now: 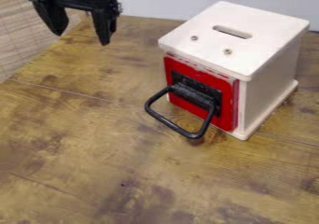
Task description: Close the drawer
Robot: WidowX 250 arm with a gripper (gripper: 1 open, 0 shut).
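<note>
I have just the one camera view to work from. My gripper (76, 24) hangs at the upper left, above the far left part of the wooden table (88, 153). Its two black fingers (104, 27) stand apart with nothing between them, tips pointing down.

The drawer (197, 90) sits well apart from the gripper, off to the right and nearer the camera. It is a red box with a black handle mount on its red front panel, fitted low in the front face of a cream-white cabinet (237, 41) that stands on the right side of the table. From here the red front seems to stick out slightly past the cabinet's face, though I cannot tell by how much. A black loop handle (174, 115) juts from the front panel toward the lower left, its outer end low over the wood. Nothing of the gripper touches the handle or the drawer; bare tabletop lies between them.

Counting what I see: one gripper, one drawer, one handle, one cabinet. The cabinet's top carries one long slot (232, 30) and two small dark dots (196, 38) near its front edge. A light woven surface (13, 41) shows along the left edge beyond the table.
</note>
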